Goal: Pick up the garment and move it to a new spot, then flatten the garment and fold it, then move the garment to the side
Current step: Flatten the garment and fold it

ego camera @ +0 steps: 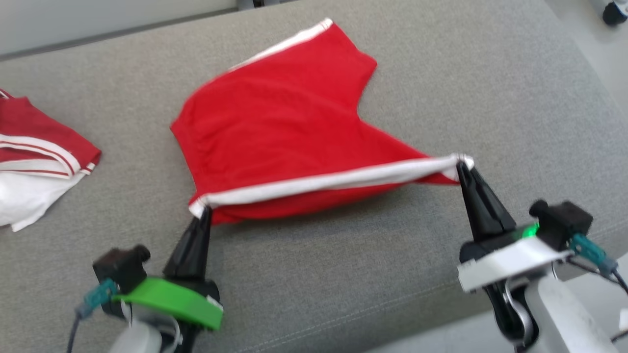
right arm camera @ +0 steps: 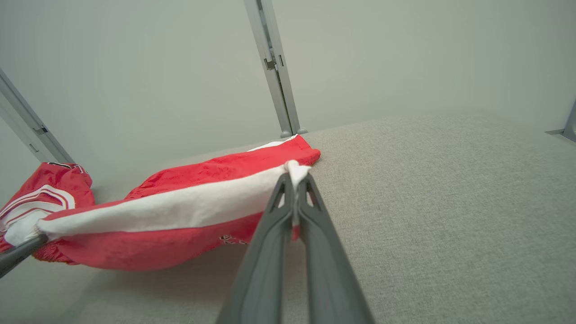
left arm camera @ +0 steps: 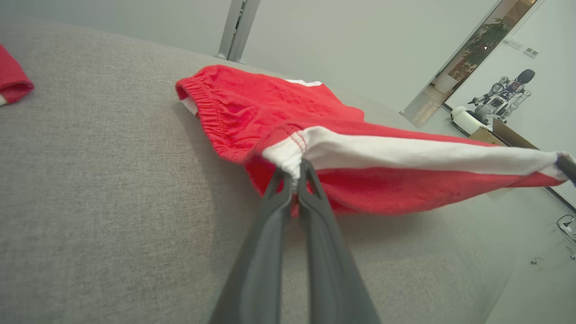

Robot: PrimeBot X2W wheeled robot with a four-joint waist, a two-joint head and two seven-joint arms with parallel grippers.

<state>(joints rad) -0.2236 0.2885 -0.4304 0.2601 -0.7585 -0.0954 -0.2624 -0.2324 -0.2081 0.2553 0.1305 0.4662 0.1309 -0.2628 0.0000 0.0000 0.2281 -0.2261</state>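
The left fingers and right fingers are each pinched shut on a near corner of the red garment. They hold its white-striped edge taut well above the table, while the far part rests mid-table. Flattening seems in hand; the next move calls for lowering that edge evenly under tension.

Red-and-white clothes on grey cushion

Your light is bright and even, with soft shadow under the red shorts; head view slightly blurred.
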